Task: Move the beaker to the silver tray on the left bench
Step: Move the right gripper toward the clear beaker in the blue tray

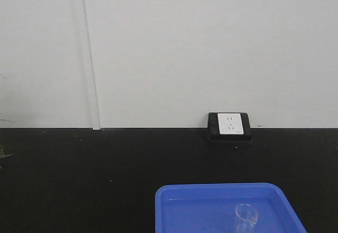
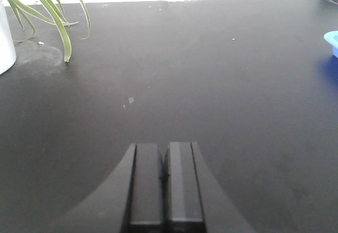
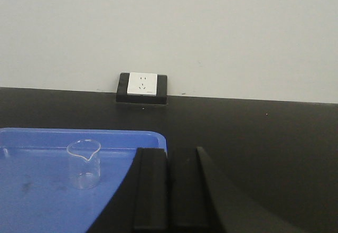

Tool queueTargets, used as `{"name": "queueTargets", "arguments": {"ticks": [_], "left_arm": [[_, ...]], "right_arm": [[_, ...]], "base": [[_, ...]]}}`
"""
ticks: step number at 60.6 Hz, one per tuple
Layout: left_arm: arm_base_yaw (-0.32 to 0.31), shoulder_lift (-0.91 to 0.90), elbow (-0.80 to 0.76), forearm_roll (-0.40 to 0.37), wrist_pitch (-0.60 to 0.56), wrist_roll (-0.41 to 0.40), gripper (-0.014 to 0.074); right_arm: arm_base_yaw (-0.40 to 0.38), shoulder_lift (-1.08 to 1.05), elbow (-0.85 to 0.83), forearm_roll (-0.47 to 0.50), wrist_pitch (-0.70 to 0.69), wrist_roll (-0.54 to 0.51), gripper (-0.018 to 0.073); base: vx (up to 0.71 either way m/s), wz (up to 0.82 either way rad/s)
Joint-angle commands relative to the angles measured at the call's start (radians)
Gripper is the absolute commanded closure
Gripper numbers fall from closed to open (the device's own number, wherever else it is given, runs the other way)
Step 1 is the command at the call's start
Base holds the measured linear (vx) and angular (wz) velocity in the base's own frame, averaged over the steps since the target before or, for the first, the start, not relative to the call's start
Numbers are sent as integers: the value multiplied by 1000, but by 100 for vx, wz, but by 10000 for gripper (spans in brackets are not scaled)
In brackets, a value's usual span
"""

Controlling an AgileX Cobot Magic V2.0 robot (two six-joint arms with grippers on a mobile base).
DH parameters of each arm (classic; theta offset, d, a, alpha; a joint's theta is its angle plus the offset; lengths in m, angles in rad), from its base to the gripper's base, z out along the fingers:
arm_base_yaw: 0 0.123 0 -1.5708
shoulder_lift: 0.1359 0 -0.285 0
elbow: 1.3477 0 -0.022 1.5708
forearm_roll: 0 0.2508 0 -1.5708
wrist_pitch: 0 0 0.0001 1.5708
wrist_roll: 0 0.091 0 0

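A small clear glass beaker (image 3: 84,164) with a pouring lip stands upright and empty inside a bright blue plastic tray (image 3: 31,201). The front view shows the same beaker (image 1: 245,218) near the bottom edge, in the blue tray (image 1: 200,206). My right gripper (image 3: 169,154) is shut with nothing in it, to the right of the beaker and apart from it. My left gripper (image 2: 165,148) is shut and empty over bare black countertop (image 2: 211,85). The silver tray and the left bench are out of view.
A white wall socket in a black housing (image 1: 229,126) sits where the black countertop (image 1: 79,180) meets the white wall. A white pot (image 2: 5,37) with long green leaves (image 2: 53,11) stands at the far left. A corner of the blue tray (image 2: 331,40) shows at the right.
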Motion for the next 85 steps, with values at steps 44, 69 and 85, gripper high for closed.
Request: {"name": "queueTargets", "arguments": {"ticks": [44,69,85], "left_arm": [[-2,-9,20,-8,-79,-1,595],[-2,-9,20,-8,-79,-1,595],[-2,-9,20,-8,-79,-1,595]], "right_arm": [[-2,-9,5,-7,-78,0,570],[-2,-9,5,-9,-202,-3,570],[-2,69,-203,-26,-177,125,570]], "base": [[0,0],[0,0],[0,0]]}}
